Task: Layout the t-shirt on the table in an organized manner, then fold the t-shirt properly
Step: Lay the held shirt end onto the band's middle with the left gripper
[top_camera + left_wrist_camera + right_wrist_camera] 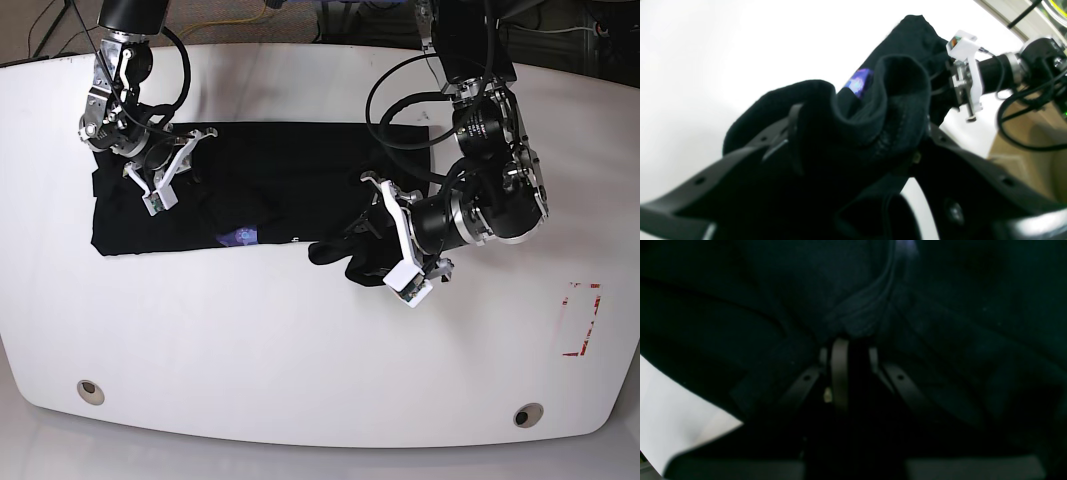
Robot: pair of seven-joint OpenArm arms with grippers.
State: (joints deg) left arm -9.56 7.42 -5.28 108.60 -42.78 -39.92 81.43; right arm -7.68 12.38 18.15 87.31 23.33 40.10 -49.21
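The black t-shirt [270,180] lies spread across the far left half of the white table [300,340], its purple patch [240,237] near the front edge. My left gripper [358,246] is part open around a bunched fold of the shirt at its front right corner. In the left wrist view the cloth [873,110] drapes over the gripper [862,121], with the purple patch [858,81] showing. My right gripper [198,142] is shut on the shirt near its far left part. In the right wrist view dark cloth [940,306] fills the frame around the gripper [853,346].
A red rectangular marking [580,320] sits at the table's right. Two small round holes [90,390] [527,414] lie near the front edge. In the left wrist view the right arm [993,71] with its white camera mount reaches in from the right. Bare tabletop [673,413] shows at lower left.
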